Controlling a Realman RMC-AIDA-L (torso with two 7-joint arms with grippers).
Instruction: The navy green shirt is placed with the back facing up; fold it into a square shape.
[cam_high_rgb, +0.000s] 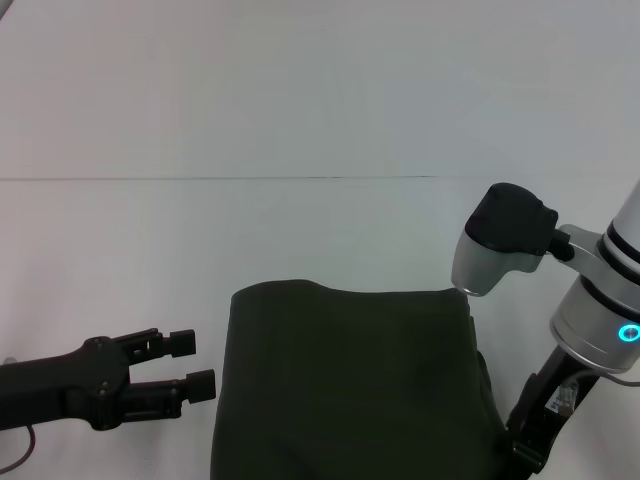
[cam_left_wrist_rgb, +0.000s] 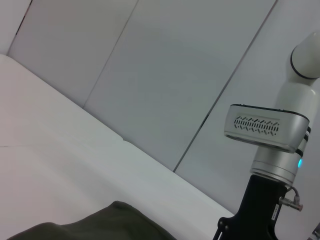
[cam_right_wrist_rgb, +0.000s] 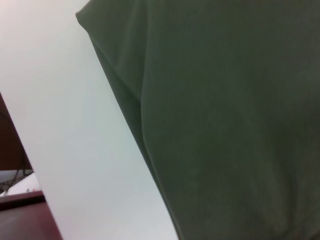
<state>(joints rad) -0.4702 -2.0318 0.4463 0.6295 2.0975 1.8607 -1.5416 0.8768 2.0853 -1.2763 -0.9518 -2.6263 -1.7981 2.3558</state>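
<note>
The dark olive green shirt (cam_high_rgb: 350, 385) lies on the white table (cam_high_rgb: 300, 100) at the lower centre of the head view, running off the bottom edge. It already shows a compact, roughly rectangular outline with straight side edges and a slightly rounded far edge. No lettering is visible, so the plain side faces up.

Handling judgement: the fabric is soft, light and limp. It will sag and drag when lifted, and stacked layers may slide apart. Grasp at a corner or along a folded edge, pinching all layers together; a mid-panel grasp would bunch the cloth.

The left gripper (cam_high_rgb: 190, 362) sits at the lower left of the head view, just beside the shirt's left edge and apart from it. Its two fingers are parted with a clear gap and hold nothing.

The right gripper is only partly visible; the right arm (cam_high_rgb: 590, 310) descends at the lower right, beside the shirt's right edge. The right wrist view shows only cloth and table, so its finger state cannot be determined.
</note>
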